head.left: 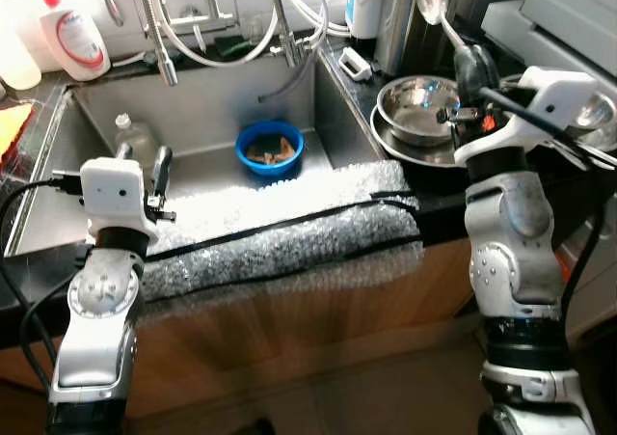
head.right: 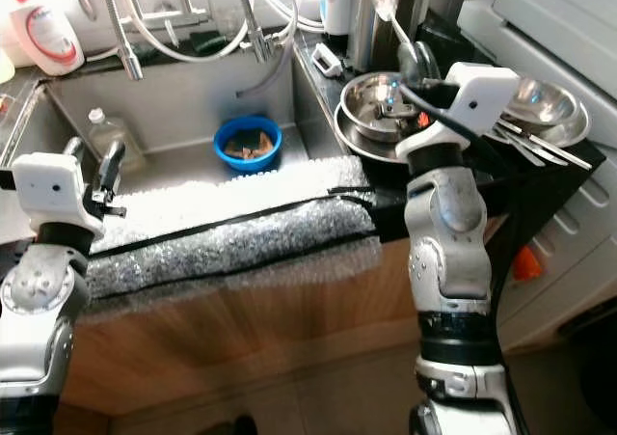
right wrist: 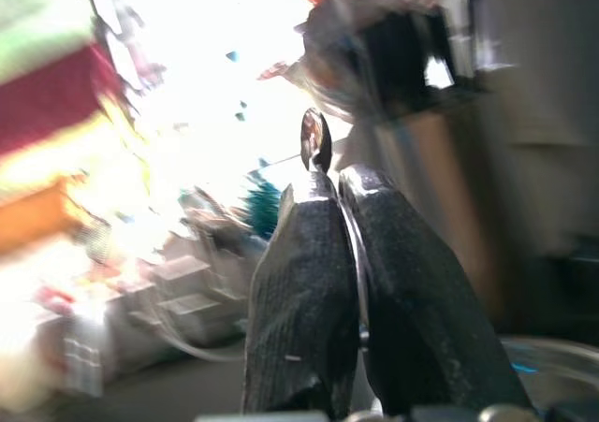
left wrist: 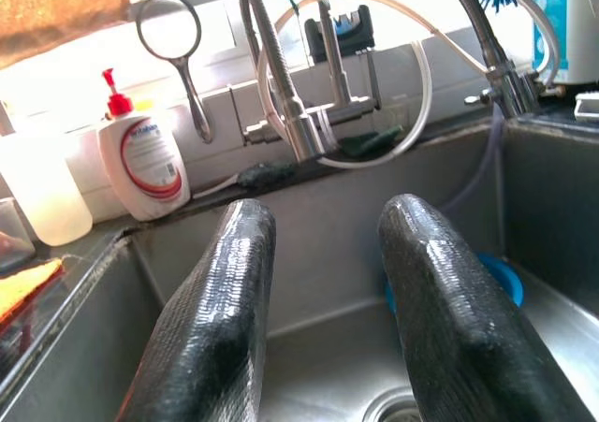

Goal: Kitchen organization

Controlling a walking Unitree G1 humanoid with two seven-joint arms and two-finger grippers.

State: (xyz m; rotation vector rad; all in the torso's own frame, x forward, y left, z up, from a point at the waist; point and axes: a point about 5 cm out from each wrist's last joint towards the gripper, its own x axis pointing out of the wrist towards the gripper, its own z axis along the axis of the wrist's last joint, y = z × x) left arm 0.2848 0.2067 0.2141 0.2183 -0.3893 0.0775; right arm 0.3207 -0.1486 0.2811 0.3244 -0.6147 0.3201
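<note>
So this is a kitchen with a black countertop [head.left: 439,213] over a wooden cabinet front [head.left: 318,305], and a stainless steel sink basin [head.left: 207,107] sunk into it. The front edge of the sink is padded with clear bubble wrap [head.left: 289,228] held by two black tape strips. White appliances sit off the right end of the counter.

Counting stuff: one round blue plastic bowl [head.left: 269,148] on the sink floor toward the back right corner, with brownish scraps in it. One clear plastic bottle [head.left: 135,138] standing near the sink's left side. One white soap pump bottle with a red label [head.left: 75,32] at the back left corner of the counter. Two chrome taps [head.left: 159,30] along the back edge with looping hoses. On the counter right of the sink, two nested steel bowls [head.left: 419,112], plus another steel bowl [head.right: 540,102] further right with some cutlery lying on a plate.

Left gripper [head.left: 143,165] hangs over the sink's front left corner, its two black fingers [left wrist: 215,319] spread apart with nothing between them. Right gripper [right wrist: 348,216] is up above the nested bowls, fingers pinching the handle of a shiny metal spoon [head.left: 434,1], bowl end pointing up toward the back edge
</note>
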